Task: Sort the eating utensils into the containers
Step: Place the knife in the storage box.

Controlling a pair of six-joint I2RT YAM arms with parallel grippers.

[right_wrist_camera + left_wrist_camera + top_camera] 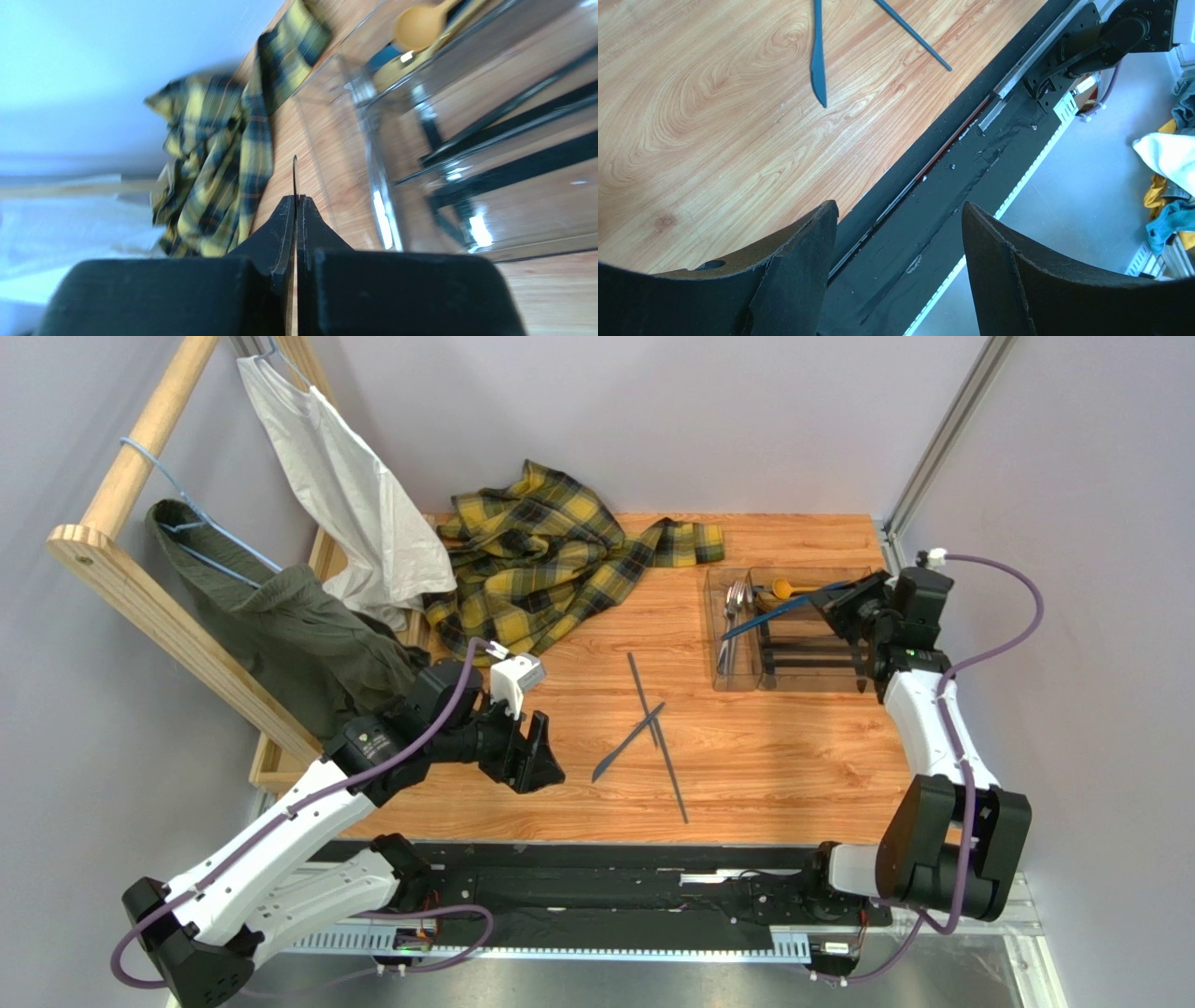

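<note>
Spread wide, my left claw (539, 753) hovers above the near edge of the surface (786, 756), well to the left of the tray (786, 683). Nothing sits between its fingers (801, 280); through the gap my left wrist view shows only wood and the black rail below it.

Farther back, also left of the tray, a yellow plaid cloth (540, 560) lies crumpled, with one end reaching near the tray's far left corner.

Between my left claw and the tray, a dark grey knife (627, 742) lies flat on the wood. It crosses a long dark stick (659, 742), and the two touch where they meet. Both are well apart from the tray.

The clear tray sits toward the right of the surface, with dark strips showing through its bottom. Silver forks (737, 602) rest at its far left end, and a gold spoon (783, 590) lies just right of them.

My right claw (839, 602) hangs over the tray's right side, its fingers pressed together on the end of a slim blue utensil (779, 612). That piece slants leftward across the tray, above its compartments. In my right wrist view only a thin metal edge pokes out between the pads. I cannot tell whether the far tip touches the tray.
</note>
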